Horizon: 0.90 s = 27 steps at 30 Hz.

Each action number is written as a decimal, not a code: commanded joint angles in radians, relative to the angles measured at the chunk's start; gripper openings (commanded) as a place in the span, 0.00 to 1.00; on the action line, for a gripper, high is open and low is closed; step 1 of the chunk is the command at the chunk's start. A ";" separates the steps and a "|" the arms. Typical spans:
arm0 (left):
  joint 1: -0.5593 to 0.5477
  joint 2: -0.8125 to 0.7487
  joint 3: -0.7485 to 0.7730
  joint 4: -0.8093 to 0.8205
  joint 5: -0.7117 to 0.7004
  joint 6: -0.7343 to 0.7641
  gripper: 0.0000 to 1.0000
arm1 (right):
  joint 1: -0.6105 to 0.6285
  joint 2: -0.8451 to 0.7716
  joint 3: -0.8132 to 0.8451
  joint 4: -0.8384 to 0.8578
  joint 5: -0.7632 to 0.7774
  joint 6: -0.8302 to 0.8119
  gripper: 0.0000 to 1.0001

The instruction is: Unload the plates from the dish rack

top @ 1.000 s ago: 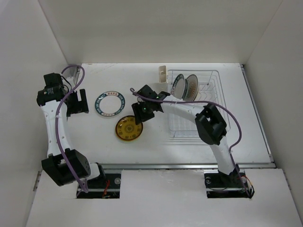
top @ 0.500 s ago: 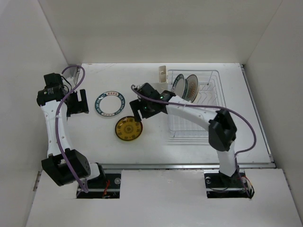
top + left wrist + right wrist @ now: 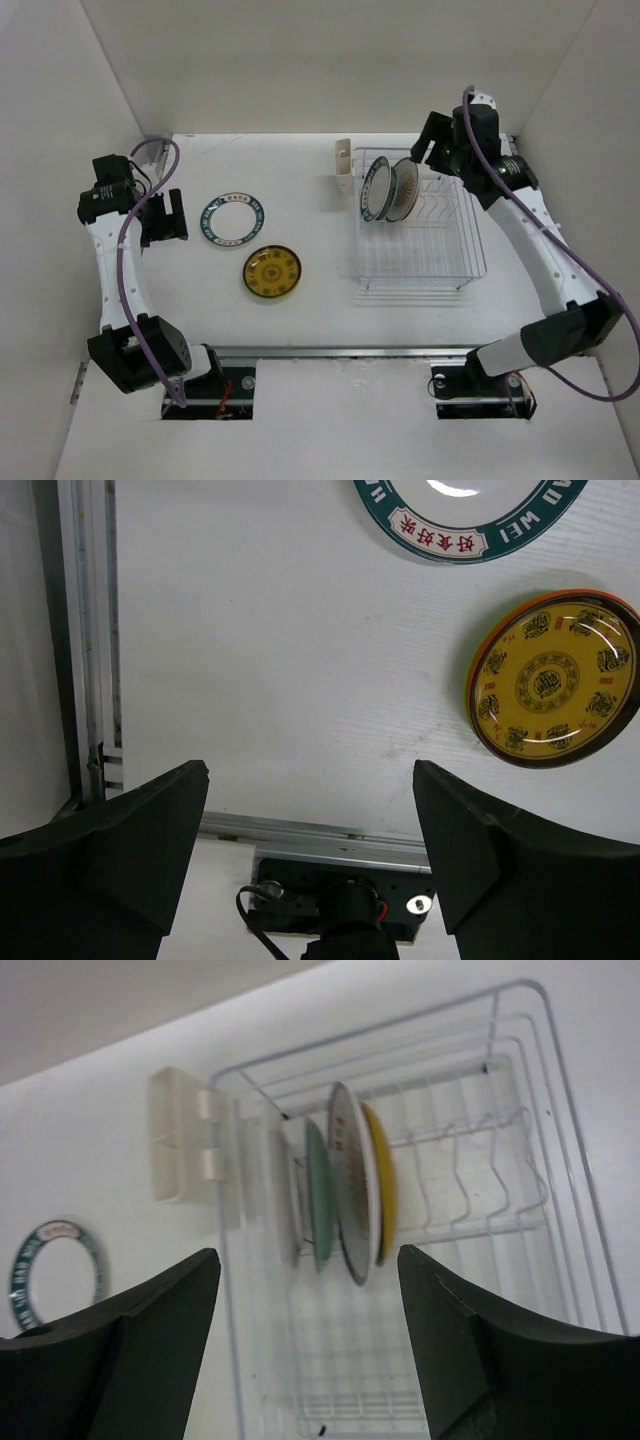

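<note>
Once mid-table — right pincer (image 3: 425, 148) at rack (image 3: 430, 250)

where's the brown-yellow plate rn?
Top view: the brown-yellow plate lies flat on the table, left of the dish rack, just nearer the arm bases than the teal-rimmed plate.

walls (image 3: 300, 60): plain white | table (image 3: 300, 310): white | light: even
</note>
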 commanded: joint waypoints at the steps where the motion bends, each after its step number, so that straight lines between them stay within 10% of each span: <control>1: -0.001 -0.008 0.019 -0.015 0.013 0.002 0.81 | -0.065 0.071 -0.040 -0.064 -0.021 0.015 0.77; 27: -0.001 0.011 0.051 -0.033 -0.005 0.011 0.81 | -0.219 0.286 -0.218 0.195 -0.292 0.007 0.65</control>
